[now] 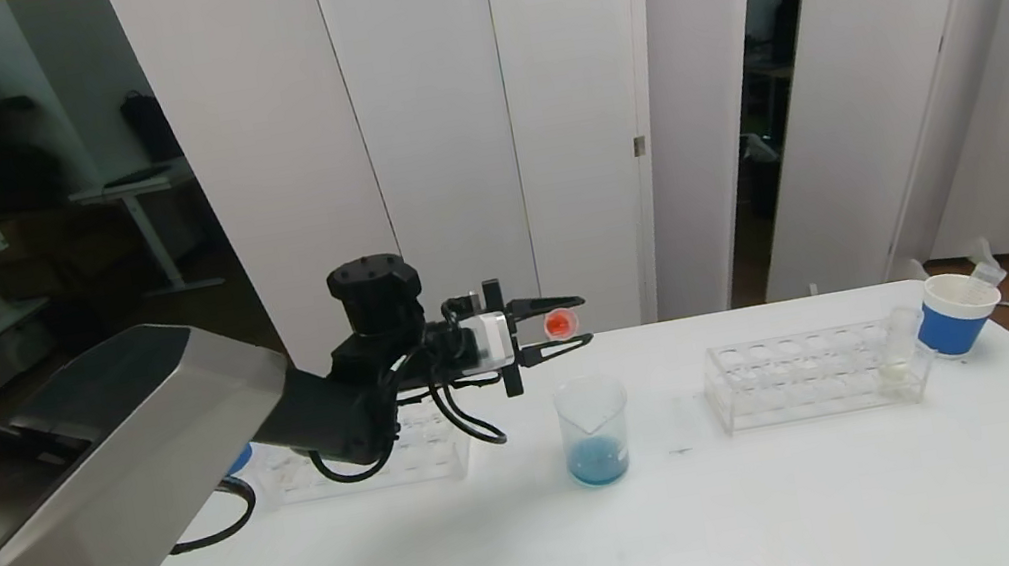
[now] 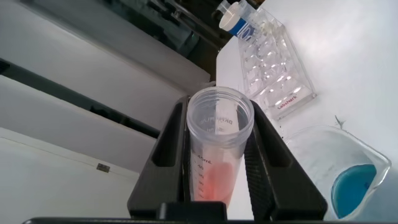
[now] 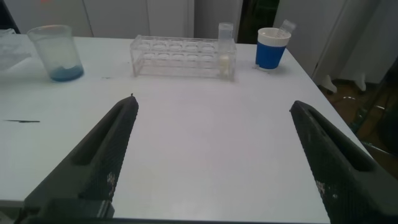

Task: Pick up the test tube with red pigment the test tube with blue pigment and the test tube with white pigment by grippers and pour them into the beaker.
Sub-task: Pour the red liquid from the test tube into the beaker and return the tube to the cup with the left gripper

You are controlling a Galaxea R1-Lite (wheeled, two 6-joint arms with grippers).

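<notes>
My left gripper (image 1: 569, 322) is shut on the test tube with red pigment (image 1: 559, 323), held in the air a little above and behind the beaker (image 1: 595, 431). In the left wrist view the tube (image 2: 217, 155) lies across the fingers, open mouth toward the head camera, with red liquid pooled along its wall. The beaker (image 2: 348, 180) holds blue liquid. The test tube with white pigment (image 1: 895, 353) stands in the right rack (image 1: 813, 374). My right gripper (image 3: 212, 106) is open over bare table, nothing between its fingers. The test tube with blue pigment is out of view.
A second clear rack (image 1: 361, 463) sits partly behind my left arm. A white paper cup with a blue band (image 1: 955, 313) stands at the far right, near the table edge. White partition panels rise behind the table.
</notes>
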